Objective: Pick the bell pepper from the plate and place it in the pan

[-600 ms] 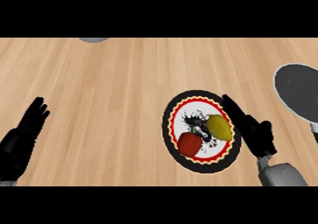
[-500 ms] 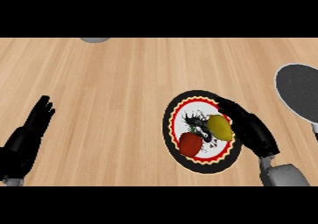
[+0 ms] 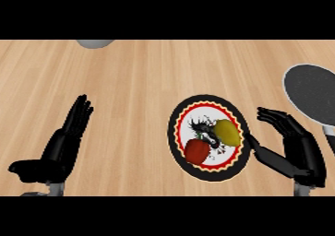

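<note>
Two items lie on the plate (image 3: 176, 138) in the head view, the only view supplied: a red bell pepper (image 3: 197, 151) at the lower left of the plate's middle and a yellow fruit (image 3: 228, 132), possibly a lemon, just beside it to the upper right. The pepper has not been lifted.

Right hand (image 3: 299, 143) stands just off the plate's right rim, fingers spread and holding nothing, thumb reaching toward the rim. Left hand (image 3: 64, 143) rests at the lower left with straight fingers, well apart from the plate, also holding nothing.

Pan (image 3: 316, 94) sits at the right edge, above the right hand, its handle running down behind that hand.

Risks, as judged:
- The yellow fruit lies between the right hand and the pepper; a reach from the right could close on the wrong item or knock it off the plate.
- A sideways push could roll the pepper leftward over the rim.
- The arm, once lifting toward the pan, could strike the handle and shift the pan.
</note>
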`<state>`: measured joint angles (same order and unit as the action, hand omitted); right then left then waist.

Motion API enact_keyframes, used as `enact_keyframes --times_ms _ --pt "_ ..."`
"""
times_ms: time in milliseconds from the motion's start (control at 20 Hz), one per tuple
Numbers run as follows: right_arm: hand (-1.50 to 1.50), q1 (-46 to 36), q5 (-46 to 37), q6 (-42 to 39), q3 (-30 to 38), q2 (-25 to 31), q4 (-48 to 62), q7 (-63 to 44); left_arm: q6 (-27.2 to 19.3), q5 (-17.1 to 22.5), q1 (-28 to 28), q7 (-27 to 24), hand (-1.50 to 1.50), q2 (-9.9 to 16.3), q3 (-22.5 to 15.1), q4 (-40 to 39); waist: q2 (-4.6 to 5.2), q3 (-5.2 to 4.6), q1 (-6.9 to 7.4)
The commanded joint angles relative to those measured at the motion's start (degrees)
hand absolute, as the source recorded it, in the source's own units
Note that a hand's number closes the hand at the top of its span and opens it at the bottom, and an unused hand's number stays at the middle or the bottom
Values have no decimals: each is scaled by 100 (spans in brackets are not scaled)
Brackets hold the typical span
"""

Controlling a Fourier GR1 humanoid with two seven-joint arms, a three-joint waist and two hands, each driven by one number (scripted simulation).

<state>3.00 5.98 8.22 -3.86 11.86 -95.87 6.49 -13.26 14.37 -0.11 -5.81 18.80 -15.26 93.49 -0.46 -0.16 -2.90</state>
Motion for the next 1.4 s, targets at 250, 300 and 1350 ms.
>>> enact_keyframes --times_ms 250,300,1350 --pt "-150 1654 -1337 351 -405 513 -1980 -312 -43 -365 -119 -146 0 -482 -330 -53 32 11 237" --pt "-150 1415 -1303 215 -316 550 -1699 -331 -138 -467 -568 103 0 -725 -399 -345 44 14 238" --pt "-150 -1295 -3074 -2042 -2401 917 -641 -4649 238 -462 -37 -54 0 -613 -192 19 39 15 367"
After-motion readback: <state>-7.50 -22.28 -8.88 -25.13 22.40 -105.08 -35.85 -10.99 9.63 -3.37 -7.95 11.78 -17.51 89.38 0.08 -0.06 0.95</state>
